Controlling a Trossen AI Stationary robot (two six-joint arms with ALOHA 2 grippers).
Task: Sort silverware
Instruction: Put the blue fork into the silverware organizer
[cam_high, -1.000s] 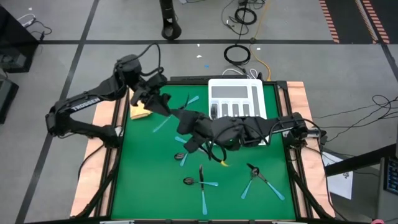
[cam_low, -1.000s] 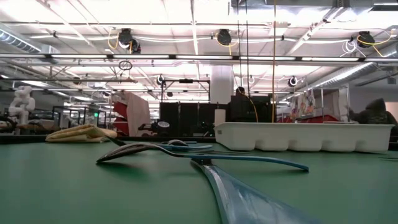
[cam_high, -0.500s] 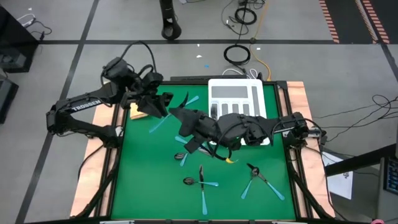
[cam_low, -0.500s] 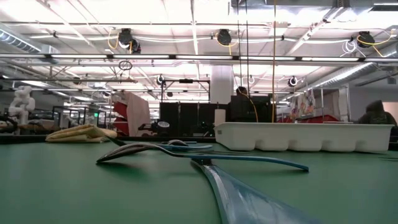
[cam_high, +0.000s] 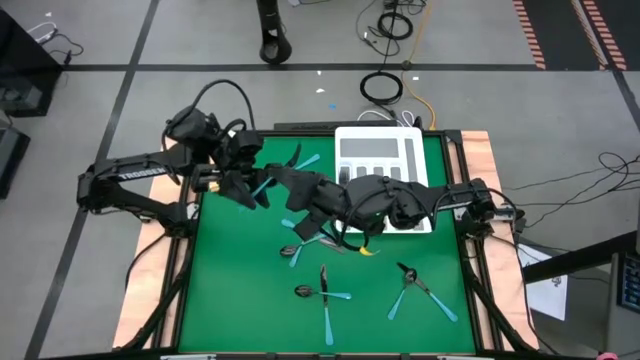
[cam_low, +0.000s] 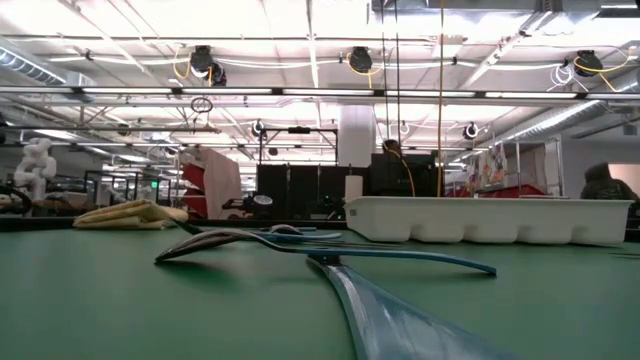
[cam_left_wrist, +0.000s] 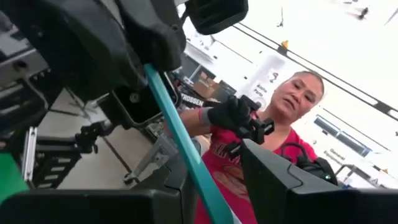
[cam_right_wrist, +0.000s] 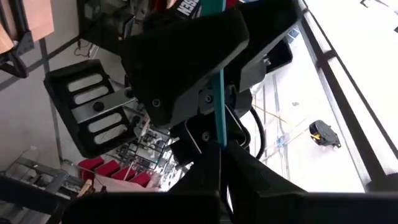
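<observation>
Green mat (cam_high: 230, 290), "TROSSEN" lettering on arm, right pincer clamping one blue-handled utensil (cam_high: 263, 186).

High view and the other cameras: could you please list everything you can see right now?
Mat: one, green, covering the table.
Tray: one, white, compartmented, at the mat's far edge.
Cloth: one, yellow, far left of the mat.
Loose silverware: several, light-blue handles, scattered on the mat.
Held utensil: one, light-blue handle, between the grippers.
Person: one, red top, beyond the table.
Left gripper: dark, at the held utensil.
Right gripper: dark, shut on the held utensil.
</observation>
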